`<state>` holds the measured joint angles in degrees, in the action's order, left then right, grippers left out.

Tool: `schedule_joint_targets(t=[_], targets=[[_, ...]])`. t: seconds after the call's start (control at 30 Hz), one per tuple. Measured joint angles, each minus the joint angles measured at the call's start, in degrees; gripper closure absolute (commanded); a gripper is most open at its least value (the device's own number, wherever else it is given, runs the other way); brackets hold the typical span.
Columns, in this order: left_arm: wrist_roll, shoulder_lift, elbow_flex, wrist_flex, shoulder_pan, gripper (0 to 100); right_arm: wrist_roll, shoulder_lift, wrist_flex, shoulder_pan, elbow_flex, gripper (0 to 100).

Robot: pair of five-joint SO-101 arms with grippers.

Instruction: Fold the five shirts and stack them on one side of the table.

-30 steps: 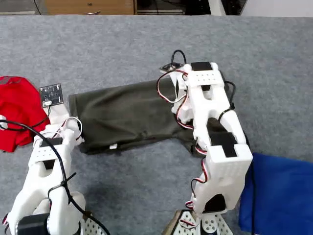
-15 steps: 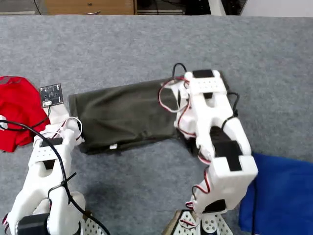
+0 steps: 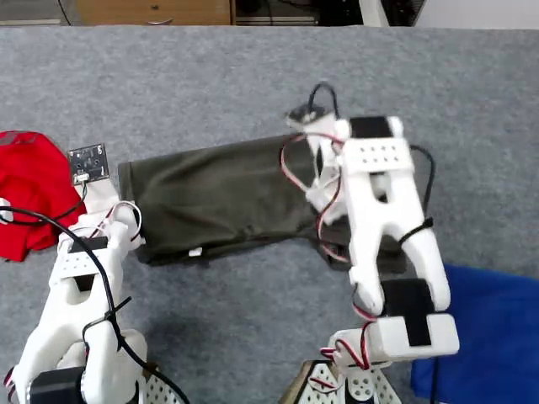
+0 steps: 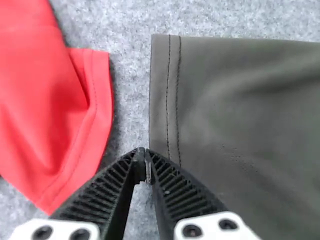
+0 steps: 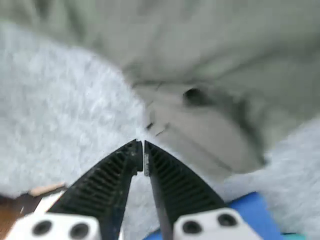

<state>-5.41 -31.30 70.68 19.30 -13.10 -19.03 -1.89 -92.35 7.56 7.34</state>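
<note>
- Since the red shirt (image 3: pixel 29 189) sits bunched at the table's (image 3: pixel 210 76) far left edge, it looks unfolded; judging by that, the task is early.
- Left gripper (image 4: pixel 141 159): clenched, tips right at the olive shirt's (image 3: pixel 219 198) stitched hem, in the gap between red and olive cloth. Can't tell whether any fabric is nipped.
- Risk: if it lifts with nothing pinched, the fold doesn't happen. The red shirt is just beside the tips, so a sloppy re-grab could snag the wrong garment.
- Olive shirt: mid-table, laid out as a long band, left hem flat and straight. Its right end lies partly under the right arm and looks rumpled.
- Right gripper (image 5: pixel 141 150): clenched and empty, over bare table just off the olive shirt's rumpled end.
- Risk: coming down clenched would push the cloth, not grab it, and ruck the band. It needs to spread its jaws first.
- Blue shirt (image 3: pixel 493 328): lower right, close to the right arm's base.
- Risk: a low arm swing could drag it.
</note>
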Motion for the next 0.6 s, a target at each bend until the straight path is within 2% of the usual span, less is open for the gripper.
schedule_joint_targets(t=[0.33,0.6], targets=[[0.0,0.0,0.0,0.0,-0.2,98,0.0,-28.2,-0.6,-0.9,-20.6,98.0],[0.0,0.0,0.0,0.0,-0.2,98,-0.8,-31.8,-6.8,-2.9,-23.4,98.0]])
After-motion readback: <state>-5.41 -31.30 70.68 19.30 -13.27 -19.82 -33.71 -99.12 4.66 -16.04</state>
